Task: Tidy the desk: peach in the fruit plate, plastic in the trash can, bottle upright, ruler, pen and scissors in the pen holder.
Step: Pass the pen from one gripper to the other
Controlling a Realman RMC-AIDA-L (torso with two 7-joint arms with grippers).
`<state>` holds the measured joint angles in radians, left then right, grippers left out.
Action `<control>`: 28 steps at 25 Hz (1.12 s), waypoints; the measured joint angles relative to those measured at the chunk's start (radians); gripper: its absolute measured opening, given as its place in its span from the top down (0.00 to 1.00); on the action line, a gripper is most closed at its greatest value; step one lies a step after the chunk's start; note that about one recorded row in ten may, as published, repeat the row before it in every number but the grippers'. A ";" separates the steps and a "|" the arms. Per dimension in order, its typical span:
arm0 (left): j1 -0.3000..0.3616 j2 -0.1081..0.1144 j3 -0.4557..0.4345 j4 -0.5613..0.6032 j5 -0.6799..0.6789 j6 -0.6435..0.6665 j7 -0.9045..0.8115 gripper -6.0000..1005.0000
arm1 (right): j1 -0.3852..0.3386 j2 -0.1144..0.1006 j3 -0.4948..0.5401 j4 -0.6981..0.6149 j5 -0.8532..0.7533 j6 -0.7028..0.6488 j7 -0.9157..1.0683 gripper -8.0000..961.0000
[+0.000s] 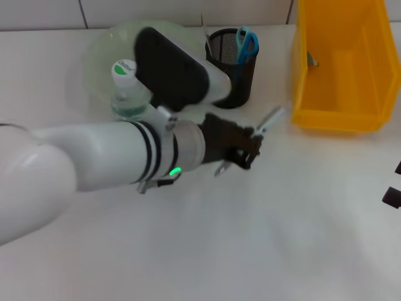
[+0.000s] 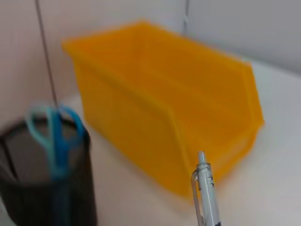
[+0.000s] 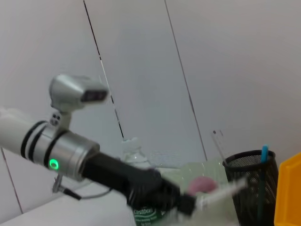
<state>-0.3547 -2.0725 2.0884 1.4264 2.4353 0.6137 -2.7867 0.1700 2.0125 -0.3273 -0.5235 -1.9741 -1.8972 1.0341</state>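
Head view: left gripper [image 1: 254, 145] fingers holding pen [image 1: 269, 120] between pen holder [image 1: 233, 66] and yellow bin [image 1: 338, 119]; right gripper's state untellable.

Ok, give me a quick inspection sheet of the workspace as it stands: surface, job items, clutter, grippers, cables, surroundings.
Surface: white desk.
Job's things: pen held in the left gripper, clicker end raised toward the yellow trash bin; scissors and ruler standing in the black mesh pen holder; bottle upright; peach on the green fruit plate, seen from the right wrist only.
Clutter: nothing seen.
Grippers: left over mid-desk beside the pen holder, shut on the pen; right gripper barely in view at the desk's right edge.
Cables: a short black cable on the left arm's wrist.
Surroundings: white tiled wall behind.
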 joint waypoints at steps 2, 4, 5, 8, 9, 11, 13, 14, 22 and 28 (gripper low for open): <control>0.051 0.001 -0.015 0.051 -0.022 -0.059 0.051 0.85 | 0.007 0.001 0.001 0.008 0.000 0.001 0.000 0.30; 0.073 0.001 -0.024 0.075 -0.053 -0.097 0.089 0.85 | 0.016 0.001 0.001 0.017 0.000 0.003 0.000 0.30; 0.089 0.002 -0.047 0.091 -0.137 -0.140 0.168 0.85 | 0.020 0.003 0.002 0.022 0.000 0.005 0.000 0.30; 0.067 0.003 -0.112 0.066 -0.362 -0.161 0.354 0.85 | 0.036 0.012 -0.001 0.029 -0.004 0.006 0.000 0.30; 0.067 0.003 -0.112 0.066 -0.362 -0.161 0.354 0.85 | 0.036 0.012 -0.001 0.029 -0.004 0.006 0.000 0.30; 0.015 0.003 -0.178 0.011 -0.539 -0.115 0.500 0.85 | 0.041 0.020 -0.003 0.030 -0.006 0.007 0.000 0.30; -0.012 0.002 -0.213 -0.020 -0.613 -0.070 0.554 0.85 | 0.043 0.023 -0.005 0.030 -0.005 0.006 0.000 0.30; -0.012 0.002 -0.213 -0.020 -0.613 -0.070 0.554 0.85 | 0.043 0.023 -0.005 0.030 -0.005 0.006 0.000 0.30; -0.304 0.001 -0.630 -0.634 -1.237 0.506 1.078 0.85 | 0.053 0.035 -0.008 0.030 -0.006 0.011 0.000 0.30; -0.347 -0.003 -0.713 -0.820 -1.366 0.603 1.345 0.85 | 0.069 0.046 -0.011 0.034 -0.009 0.014 0.000 0.30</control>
<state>-0.7014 -2.0759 1.3757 0.6061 1.0691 1.2168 -1.4418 0.2395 2.0586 -0.3380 -0.4897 -1.9833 -1.8829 1.0338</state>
